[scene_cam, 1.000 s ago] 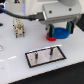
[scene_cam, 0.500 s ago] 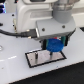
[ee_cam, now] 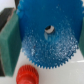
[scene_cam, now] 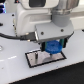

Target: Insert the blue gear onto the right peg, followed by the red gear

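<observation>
Bright-blue toothed blue gear (ee_cam: 49, 40) with small centre hole, clamped between the jaws.

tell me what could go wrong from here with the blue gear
1. The gripper holds the blue gear right over the grey plate; if its centre hole is off the peg, which is hidden here, the gear may jam or sit tilted.
2. The red gear shows at the blue gear's edge in the wrist view, so lowering might bump it.

Speckled blue gear (ee_cam: 49, 40), plastic-looking
</observation>
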Tool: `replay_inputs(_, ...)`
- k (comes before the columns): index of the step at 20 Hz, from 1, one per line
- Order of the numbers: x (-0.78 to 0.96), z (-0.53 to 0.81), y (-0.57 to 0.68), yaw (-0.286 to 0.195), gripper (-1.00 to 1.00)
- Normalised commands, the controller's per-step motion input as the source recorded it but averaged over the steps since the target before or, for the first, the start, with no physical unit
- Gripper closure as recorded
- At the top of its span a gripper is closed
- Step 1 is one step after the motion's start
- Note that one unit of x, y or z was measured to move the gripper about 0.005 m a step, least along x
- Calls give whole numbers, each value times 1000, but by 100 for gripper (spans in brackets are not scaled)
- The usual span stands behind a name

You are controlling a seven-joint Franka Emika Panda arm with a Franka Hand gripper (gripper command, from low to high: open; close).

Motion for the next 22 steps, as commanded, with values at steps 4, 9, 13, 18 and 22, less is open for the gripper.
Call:
replay_inputs(4,200,21,-38,0,100)
replay_inputs(9,351,-49,-9,0,100)
replay_inputs(13,235,-150,0,0,100)
replay_inputs(18,113,-222,0,0,100)
replay_inputs(22,0,410,0,0,100)
